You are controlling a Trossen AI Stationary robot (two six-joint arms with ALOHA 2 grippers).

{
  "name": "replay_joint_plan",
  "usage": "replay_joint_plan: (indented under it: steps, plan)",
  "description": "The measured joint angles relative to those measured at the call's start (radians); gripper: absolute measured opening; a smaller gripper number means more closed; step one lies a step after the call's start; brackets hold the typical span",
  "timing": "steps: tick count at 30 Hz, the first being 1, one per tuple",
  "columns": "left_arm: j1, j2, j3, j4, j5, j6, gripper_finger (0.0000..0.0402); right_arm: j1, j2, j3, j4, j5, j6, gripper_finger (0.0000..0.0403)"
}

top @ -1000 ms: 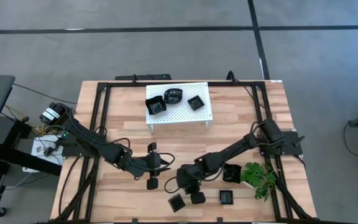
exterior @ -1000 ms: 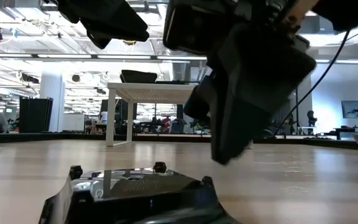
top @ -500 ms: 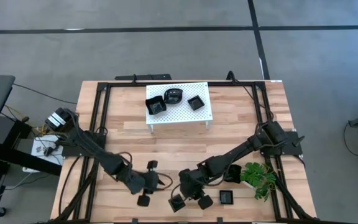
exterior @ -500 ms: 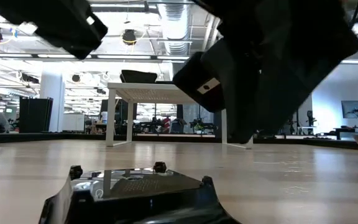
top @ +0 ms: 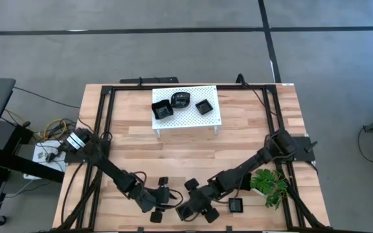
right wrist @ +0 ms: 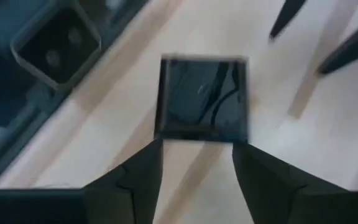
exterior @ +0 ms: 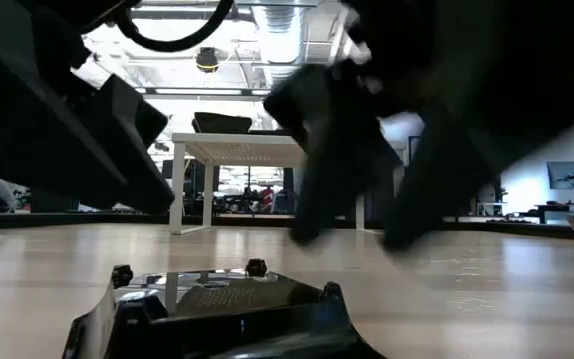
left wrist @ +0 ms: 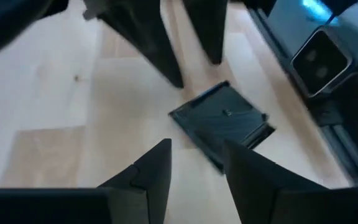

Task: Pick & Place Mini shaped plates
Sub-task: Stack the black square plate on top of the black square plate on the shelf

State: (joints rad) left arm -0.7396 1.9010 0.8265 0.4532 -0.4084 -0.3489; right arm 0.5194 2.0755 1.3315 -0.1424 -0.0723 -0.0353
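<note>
Mini shaped plates (top: 177, 105) partly sit on the rack; one square plate (right wrist: 202, 98) lies low-centre on the desk where we poise our left gripper (left wrist: 194, 163) and right gripper (right wrist: 196, 163), both spread and empty, to straddle it.

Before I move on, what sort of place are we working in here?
Probably an open-plan robotics lab or workshop. The low view shows a big hall with exposed ceiling ducts and strip lights, and desks with a monitor far behind. From above, the wooden table stands on a plain grey floor.
</note>
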Motion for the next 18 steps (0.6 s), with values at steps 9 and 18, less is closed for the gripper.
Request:
replay_joint_plan:
  steps: [9, 18]
  plan:
    - [-0.036, 0.041, 0.001, 0.018, 0.015, -0.068, 0.0148, -0.008, 0.041, 0.002, 0.037, 0.049, -0.042, 0.0182]
    - [-0.025, 0.122, 0.036, 0.053, -0.015, -0.072, 0.0148, -0.016, 0.07, 0.005, 0.091, 0.055, -0.042, 0.0172]
